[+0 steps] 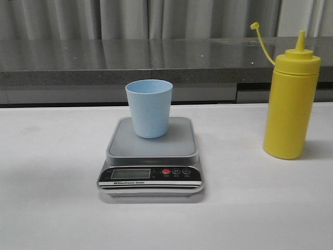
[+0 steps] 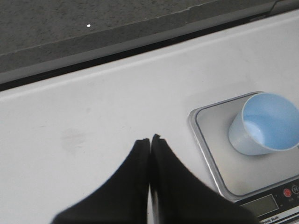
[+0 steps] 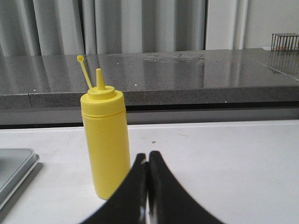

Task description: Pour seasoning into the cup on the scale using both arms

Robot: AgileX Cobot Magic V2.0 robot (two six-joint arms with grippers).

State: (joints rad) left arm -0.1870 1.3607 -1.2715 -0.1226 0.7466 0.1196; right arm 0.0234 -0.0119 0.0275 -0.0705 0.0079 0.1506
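One tapered cup (image 1: pixel 149 107), flat scale (image 1: pixel 151 156)

Front view faces scale (image 1: pixel 151 156), left wrist view from above, right low, sharing it

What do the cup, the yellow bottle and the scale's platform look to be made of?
The cup: probably matte plastic, uniform pale blue and opaque with a thin rim. The yellow bottle: likely soft plastic with a slight sheen, with a moulded nozzle and thin tether. The scale: grey satin platform, either brushed metal or plastic; front panel glossy black.
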